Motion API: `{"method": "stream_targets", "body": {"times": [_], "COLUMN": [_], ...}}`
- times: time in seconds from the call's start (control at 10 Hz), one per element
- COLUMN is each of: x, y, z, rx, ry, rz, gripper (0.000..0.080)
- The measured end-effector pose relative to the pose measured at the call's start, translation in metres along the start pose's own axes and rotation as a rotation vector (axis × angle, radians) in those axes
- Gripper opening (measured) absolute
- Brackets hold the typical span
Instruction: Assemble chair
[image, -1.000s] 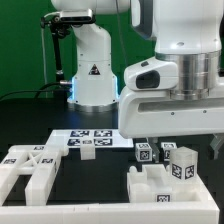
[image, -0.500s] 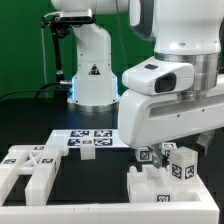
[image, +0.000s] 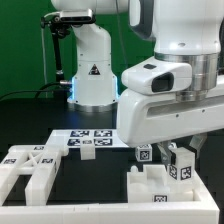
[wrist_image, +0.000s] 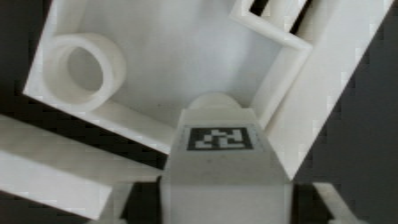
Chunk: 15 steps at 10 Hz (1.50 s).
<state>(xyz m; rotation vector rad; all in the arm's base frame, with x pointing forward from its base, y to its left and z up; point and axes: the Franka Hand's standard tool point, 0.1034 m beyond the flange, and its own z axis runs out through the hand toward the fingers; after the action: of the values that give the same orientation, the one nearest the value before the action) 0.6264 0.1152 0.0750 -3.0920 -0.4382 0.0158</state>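
Note:
The chair is in loose white parts. My gripper hangs low at the exterior view's right, its dark fingers on either side of an upright white bar with a marker tag. In the wrist view that tagged bar fills the space between the jaws, and the gripper is shut on it. A small tagged cube sits behind it, toward the exterior view's left. Below them lies a chunky white chair part. The X-braced panel lies at the exterior view's left.
The marker board lies flat mid-table in front of the robot base. In the wrist view a flat white piece with a round hole and slots lies beyond the held bar. Black table shows between the parts.
The gripper has turned a little in place at the tagged bar, and its jaws have closed from wide open onto it.

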Motion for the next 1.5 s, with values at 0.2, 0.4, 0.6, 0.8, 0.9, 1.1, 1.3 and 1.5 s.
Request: {"method": "stream_targets", "body": {"times": [0.2,0.4,0.6,0.8,0.9,1.1,1.3,1.5], "x": [0.0012,0.0023,0.0021,0.0026,0.0033,0.0040,0.0042,0.0043], "y": [-0.0015,-0.0018,-0.0030,-0.0034,-0.0033,-0.0031,-0.0020,-0.0030], "z": [0.0000,0.0003,0.0003,0.0004,0.0004,0.0004,0.0003,0.0004], "rx": [0.023,0.047,0.062,0.067,0.072,0.086,0.095,0.095], "ry": [0.005,0.013,0.016,0.012,0.015,0.011,0.001,0.002], "rz": [0.219,0.458,0.667,0.881,0.949,1.176,1.243,1.240], "gripper": [0.0287,0.0287,0.0287,0.0287,0.0287,0.0287,0.0287,0.0503]}}
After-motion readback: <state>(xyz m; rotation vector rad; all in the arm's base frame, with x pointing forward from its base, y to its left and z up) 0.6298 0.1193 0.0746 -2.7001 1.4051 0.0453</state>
